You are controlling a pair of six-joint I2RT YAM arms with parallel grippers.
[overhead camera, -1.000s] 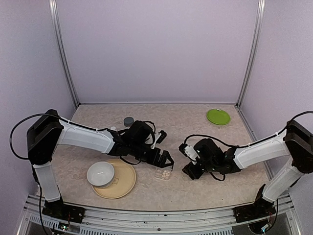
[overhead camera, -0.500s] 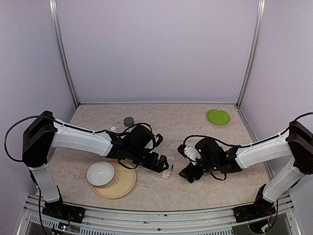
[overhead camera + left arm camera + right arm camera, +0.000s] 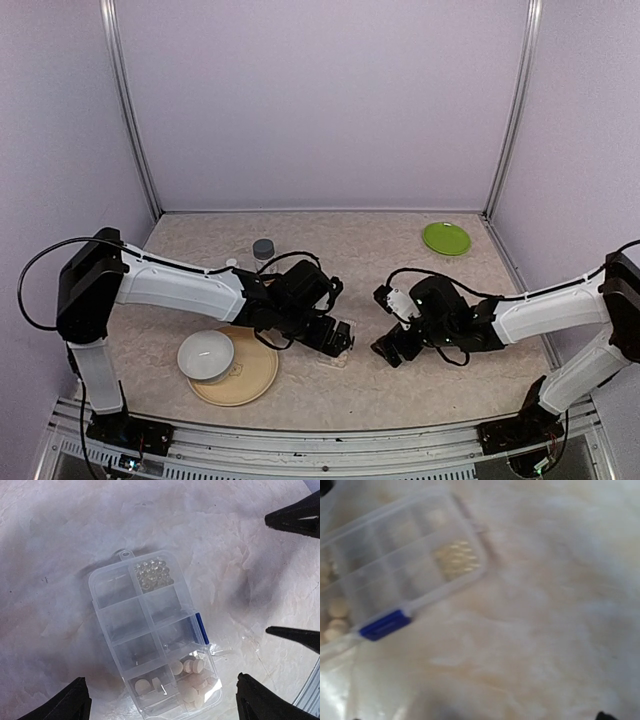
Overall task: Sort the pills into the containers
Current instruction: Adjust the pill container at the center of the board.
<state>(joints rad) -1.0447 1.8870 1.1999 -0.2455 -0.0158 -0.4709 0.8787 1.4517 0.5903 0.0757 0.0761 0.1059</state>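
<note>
The clear pill box (image 3: 150,630), lying near the middle of the table's (image 3: 420,275) near edge under the wide-spread, empty left gripper (image 3: 335,338), with the right gripper (image 3: 393,347) parted beside it, looked light, stiff and slippery, best pinched across its long walls, its pills (image 3: 192,685) tiny and skittish.

Pill box (image 3: 150,630) on the table (image 3: 340,250), just right of the plate (image 3: 255,378) carrying the bowl (image 3: 206,355). Pills (image 3: 189,682) lie in the compartments (image 3: 150,690) at one end, beads (image 3: 152,574) in a corner compartment at the other. Bottle (image 3: 263,248) behind; dish (image 3: 446,238) far back right.
</note>
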